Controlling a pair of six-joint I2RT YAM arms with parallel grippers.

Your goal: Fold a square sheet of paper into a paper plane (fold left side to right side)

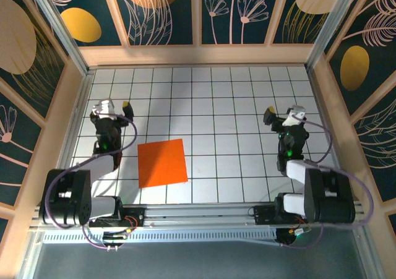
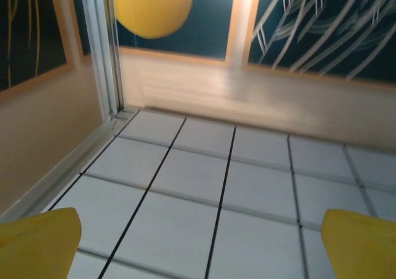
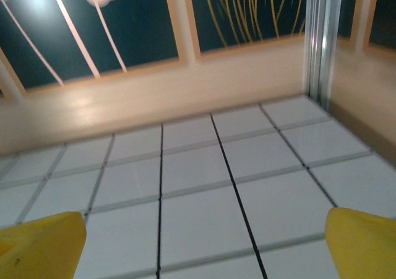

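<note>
The square sheet of paper point(image 1: 162, 162), bright orange, lies flat and unfolded on the white tiled floor, left of centre and slightly turned. The paper plane is out of view. My left gripper point(image 1: 111, 108) is held up behind and to the left of the sheet, apart from it. In the left wrist view its yellow fingertips point(image 2: 37, 242) stand wide apart, so the left gripper point(image 2: 201, 248) is open over bare tiles. My right gripper point(image 1: 286, 114) is far to the sheet's right. The right wrist view shows it point(image 3: 201, 245) open too, with nothing between its yellow fingertips point(image 3: 365, 242).
Wooden walls point(image 1: 198, 55) with dark floral panels close in the tiled floor point(image 1: 235, 106) at the back and on both sides. The arm bases and a metal rail point(image 1: 198, 214) run along the near edge. The left gripper is near the back-left corner post point(image 2: 102, 50).
</note>
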